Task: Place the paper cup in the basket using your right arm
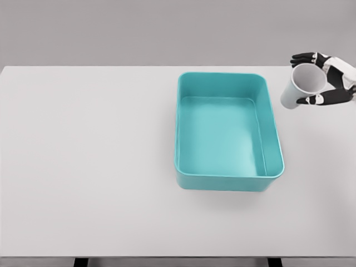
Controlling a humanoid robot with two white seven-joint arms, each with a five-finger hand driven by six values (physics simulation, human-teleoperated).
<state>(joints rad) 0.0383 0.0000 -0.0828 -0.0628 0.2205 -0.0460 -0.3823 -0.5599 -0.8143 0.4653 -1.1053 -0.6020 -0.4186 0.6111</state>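
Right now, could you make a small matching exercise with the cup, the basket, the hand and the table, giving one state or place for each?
Things:
1. paper cup
2. basket
3. right hand
4. table

States:
A. teal, nothing inside
B. at the right edge, fingers around the cup
C. white, tilted, held to the right of the basket
D. white surface under the basket

Pairs: 1-C, 2-A, 3-B, 4-D

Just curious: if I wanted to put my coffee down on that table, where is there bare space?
Everything left of the teal basket is bare table, as is the front strip. Only the far right is busy: the right robot hand holds the paper cup.
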